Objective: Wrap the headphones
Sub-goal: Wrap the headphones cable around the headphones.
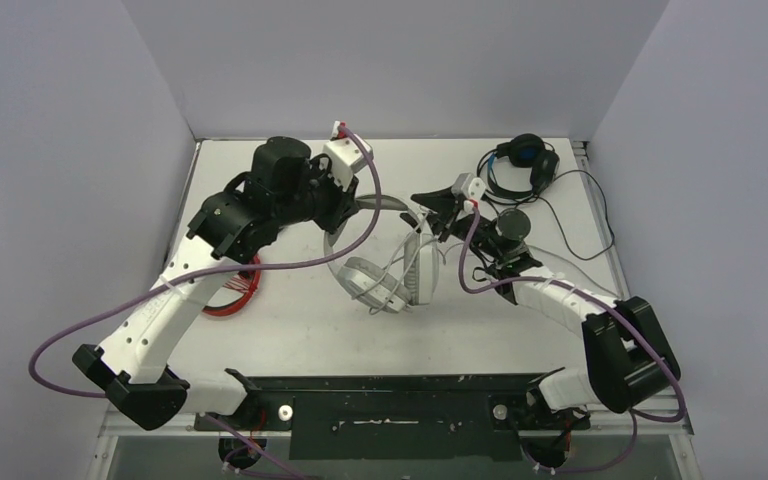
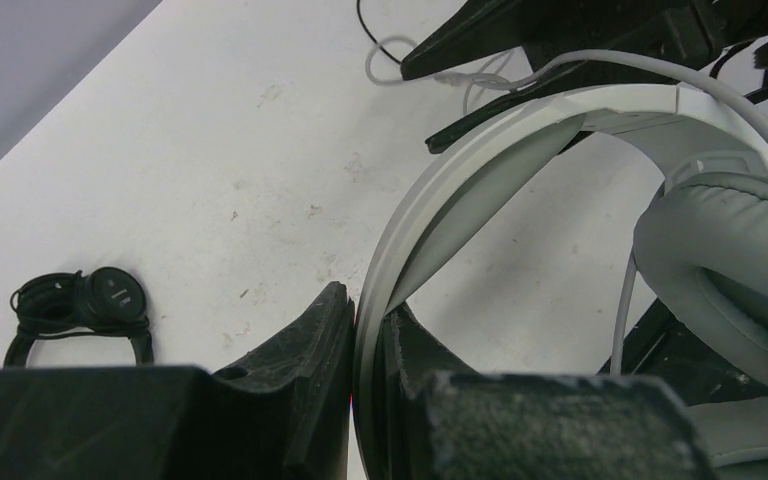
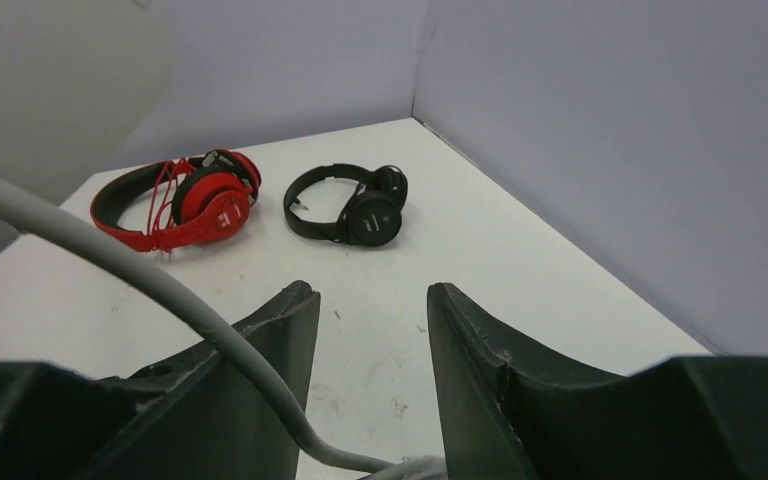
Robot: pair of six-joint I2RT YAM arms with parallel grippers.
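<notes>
My left gripper [image 1: 352, 214] [image 2: 365, 305] is shut on the headband of the white-grey headset [image 1: 392, 272] [image 2: 480, 170], which hangs above the table's middle. Its grey ear pad [image 2: 730, 260] fills the right of the left wrist view. My right gripper [image 1: 439, 214] [image 3: 370, 292] is open just right of the headband. The headset's grey cable [image 3: 160, 285] lies over its left finger and drops between the jaws at their base. The red-and-black headset [image 3: 185, 205] [image 1: 232, 297] and the small black headset [image 3: 355, 208] lie at the left. The black-and-blue headset [image 1: 520, 163] lies back right.
The left arm covers most of the red headset and hides the small black one in the top view. A dark headset with a coiled cable [image 2: 85, 305] lies on the table left of my left fingers. Walls close in the back and both sides.
</notes>
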